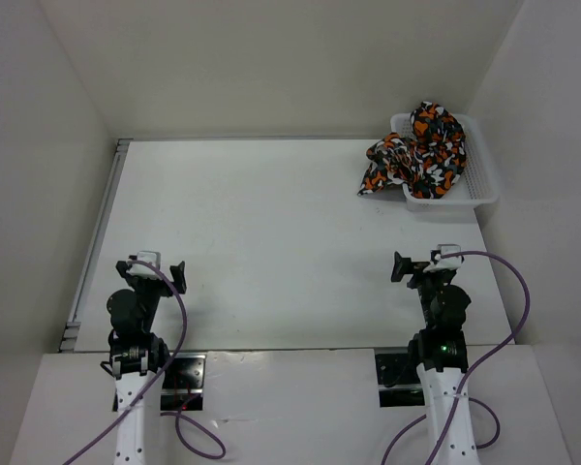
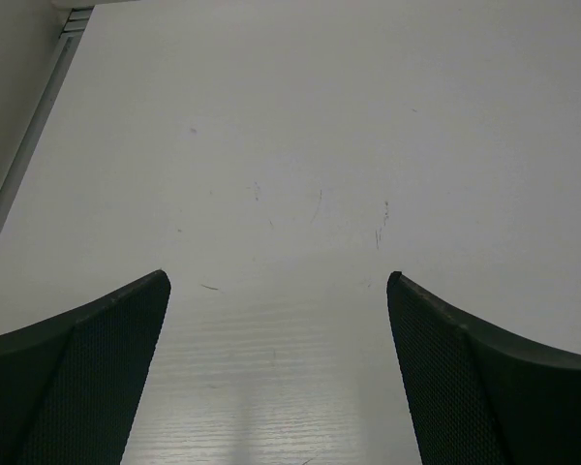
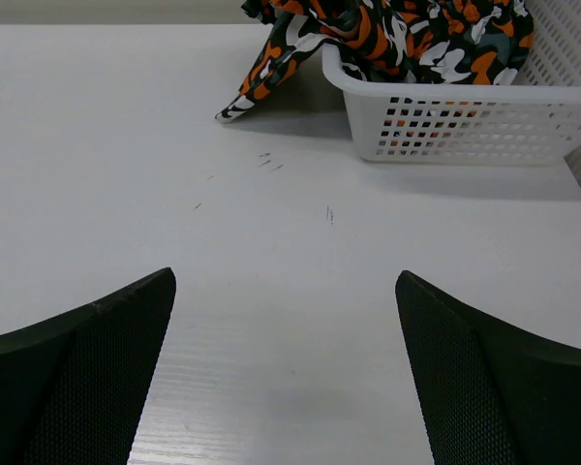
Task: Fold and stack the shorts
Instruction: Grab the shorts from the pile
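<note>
The shorts (image 1: 421, 150) lay crumpled in a heap in the white mesh basket (image 1: 452, 203) at the far right corner of the tabletop (image 1: 271, 232). Part of the fabric spilled over the basket's left rim and drooped down onto the tabletop just beside it. In the right wrist view the shorts (image 3: 387, 29) filled the basket (image 3: 465, 126) above its rim, with one flap touching the tabletop (image 3: 126, 145) to its left.

The left arm (image 1: 140, 300) and the right arm (image 1: 441, 300) sat at the near edge, well apart from the basket. The left jaws were spread wide with nothing between them, over bare, lightly scuffed tabletop (image 2: 320, 116). The right jaws were likewise spread wide and held nothing, pointing towards the basket
</note>
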Motion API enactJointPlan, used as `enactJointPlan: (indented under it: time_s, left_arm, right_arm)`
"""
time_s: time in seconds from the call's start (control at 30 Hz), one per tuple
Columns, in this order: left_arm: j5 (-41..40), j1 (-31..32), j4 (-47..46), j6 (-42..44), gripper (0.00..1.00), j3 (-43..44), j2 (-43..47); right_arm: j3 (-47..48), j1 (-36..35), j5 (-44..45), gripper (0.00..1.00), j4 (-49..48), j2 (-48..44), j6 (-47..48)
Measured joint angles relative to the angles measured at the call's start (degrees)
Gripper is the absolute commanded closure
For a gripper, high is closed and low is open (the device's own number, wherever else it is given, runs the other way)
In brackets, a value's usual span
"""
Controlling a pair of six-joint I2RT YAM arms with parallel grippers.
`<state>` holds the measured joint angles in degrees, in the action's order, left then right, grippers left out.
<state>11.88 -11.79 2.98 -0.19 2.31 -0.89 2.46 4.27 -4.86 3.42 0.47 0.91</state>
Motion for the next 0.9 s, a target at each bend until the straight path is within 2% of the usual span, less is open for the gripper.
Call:
enactJointPlan:
  time_s: [0.1,0.2,0.27,0.37,0.4,0.47,0.53,0.63,0.73,0.83,0.9]
  left_arm:
    - [1.14,0.00,0.07,0.02,0.01,0.00,0.00]
    - [7.82,0.00,1.18,0.00,0.01,0.24,0.00]
    - [13.86,0.04,1.70,-0.02,0.01,1.64,0.00]
    - [21.44,0.13,0.07,-0.04,0.01,3.72,0.02]
    - [22.62,0.13,-3.67,-0.07,0.01,3.48,-0.11]
    - [22.60,1.05,-12.66,-0.11,0.01,3.96,-2.97]
    - [21.09,2.60,-15.65,0.02,0.01,9.46,-11.13]
    - [16.24,5.25,-15.91,-0.07,0.01,28.28,-32.87]
    - [13.40,5.97,-18.51,-0.07,0.01,43.28,-49.68]
    - [12.63,9.55,-12.41,-0.04,0.01,51.93,-62.34]
    - [12.35,12.39,-7.61,-0.02,0.01,55.80,-70.27]
  right_arm:
    - [0.00,0.00,-0.28,0.01,0.00,0.00,0.17]
    - [-0.02,0.02,-5.51,0.00,-0.59,0.02,5.18]
    - [-0.11,0.00,-13.05,0.01,-3.76,0.02,18.08]
    - [-0.04,-0.02,-26.27,0.01,-5.46,-0.15,53.35]
    - [-0.04,-0.11,-29.79,0.01,-5.92,-0.15,60.41]
    - [0.24,-0.11,-36.02,0.00,-8.31,0.00,66.34]
    - [2.58,-0.50,-40.22,0.00,-11.30,2.49,68.13]
    - [15.15,-3.32,-40.35,0.00,-11.32,16.57,67.69]
    - [35.80,-9.53,-29.49,0.00,-12.63,39.08,56.00]
    - [59.21,-14.36,-13.90,0.00,-13.40,62.29,45.05]
    - [68.96,-14.73,-6.86,0.03,-12.09,74.03,39.41]
